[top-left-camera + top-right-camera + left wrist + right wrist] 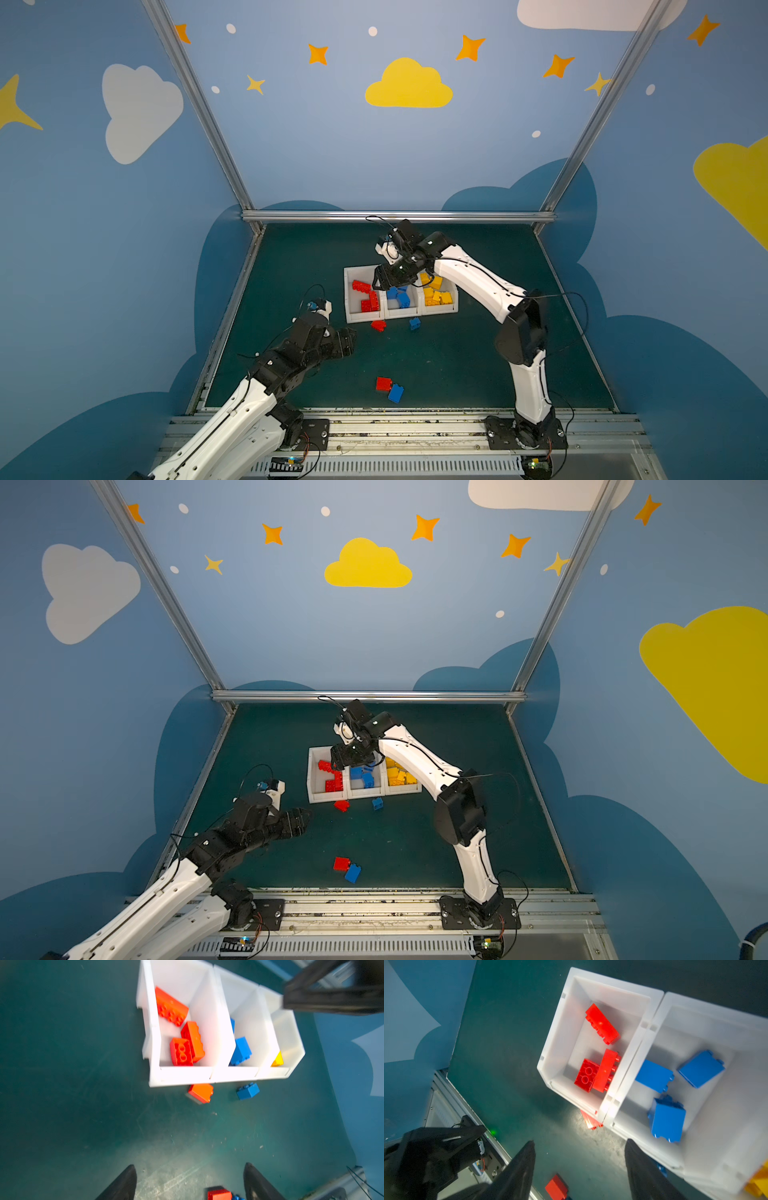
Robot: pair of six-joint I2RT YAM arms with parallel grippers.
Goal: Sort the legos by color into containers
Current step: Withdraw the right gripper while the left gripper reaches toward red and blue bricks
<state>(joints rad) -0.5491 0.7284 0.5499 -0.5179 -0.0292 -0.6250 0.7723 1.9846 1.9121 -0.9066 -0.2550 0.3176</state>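
While most of the bricks already sit in their bins, four lie loose on the green mat (478,374), which fills the lower centre of both top views. The right arm (478,282) rises from the lower right and bends over to the middle. The left arm (245,411) comes in from the lower left.

Three white containers stand side by side at centre: the red bin (347,295), the blue bin (401,316) and the yellow bin (440,309). Each holds only its own colour.

The right gripper (581,1169) hangs over the blue bin, close to the wall it shares with the red bin, its fingers parted with nothing between them. The left gripper (189,1184) hovers over bare mat to the left of the bins, also spread and empty.

The tilted red brick (378,325) lies against the front wall of the red bin. The lone blue brick (414,323) sits just below the blue bin, apart from it. Near the bottom edge of the mat, the lower red brick (383,383) and the lower blue brick (395,393) touch at a corner.

That touching pair looks riskiest: closing on one could drag or pinch the other and carry it to the wrong bin. The tilted red brick leaves a finger little room on the bin side, so a descent there could shove the bin. If both arms go for the bricks by the bins at once, they may collide.
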